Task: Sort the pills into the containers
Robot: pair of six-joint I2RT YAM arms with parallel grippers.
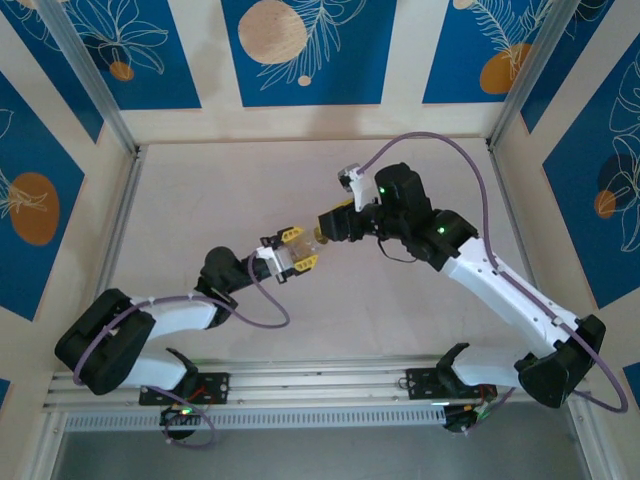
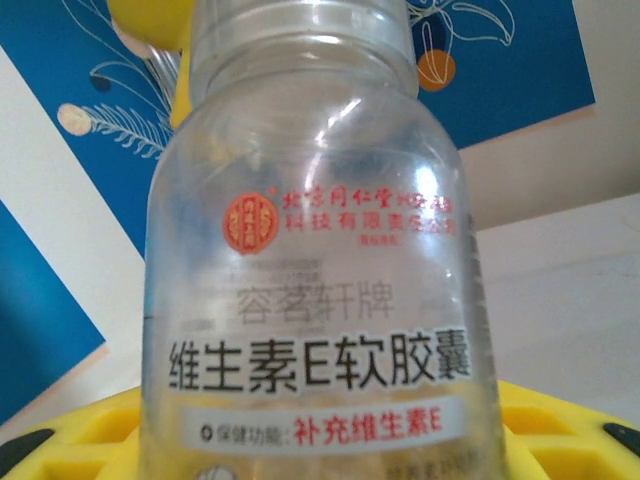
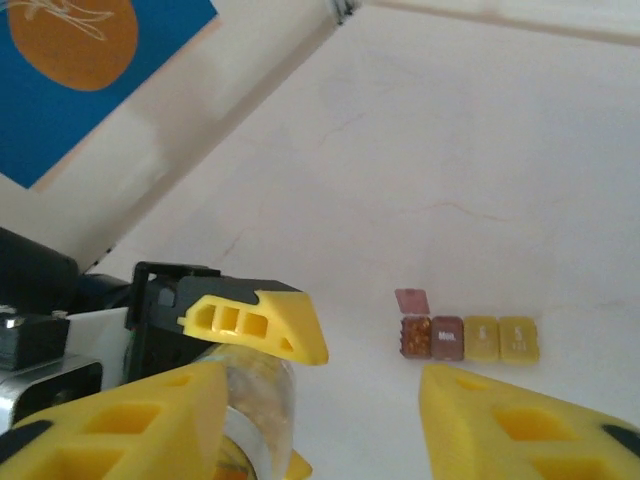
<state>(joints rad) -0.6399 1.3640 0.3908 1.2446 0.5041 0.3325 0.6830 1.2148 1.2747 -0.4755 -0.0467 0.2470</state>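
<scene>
— Blue flower walls (image 1: 300, 50) stand round your pale table (image 1: 200, 200), and both arms meet over the middle of it.
— Yes. Your left gripper (image 1: 298, 250) is pinching the clear bottle (image 2: 320, 300) round its belly. You can see the pills (image 3: 262, 385) inside it, yellow-brown ones.
— And your right gripper (image 3: 325, 368) is right by the bottle's top. Its fingers are spread apart, with bare table showing between them. They pinch nothing.
— Where are the containers (image 3: 470, 338)?
— Down on the table, past the right gripper's fingers, well apart from the bottle. Four tiny squares in a row: two dark red, then two yellow. The end red one has its lid (image 3: 411, 299) flipped up, and there are little things inside it.
— So what could go wrong for you?
— The boxes are so small, much smaller than your grippers. If you tip the bottle too fast, lots of pills could fall out at once and roll over the table.
— If you pour from up high, they could bounce out too.
— The bottle is smooth. If the left fingers slip, it could turn or drop.
— And three lids look shut. Pills would just slide off those.
— I cannot tell if the bottle has its cap on. Check that before you tip it.
— Go slow, and come down close to the open box first.
</scene>
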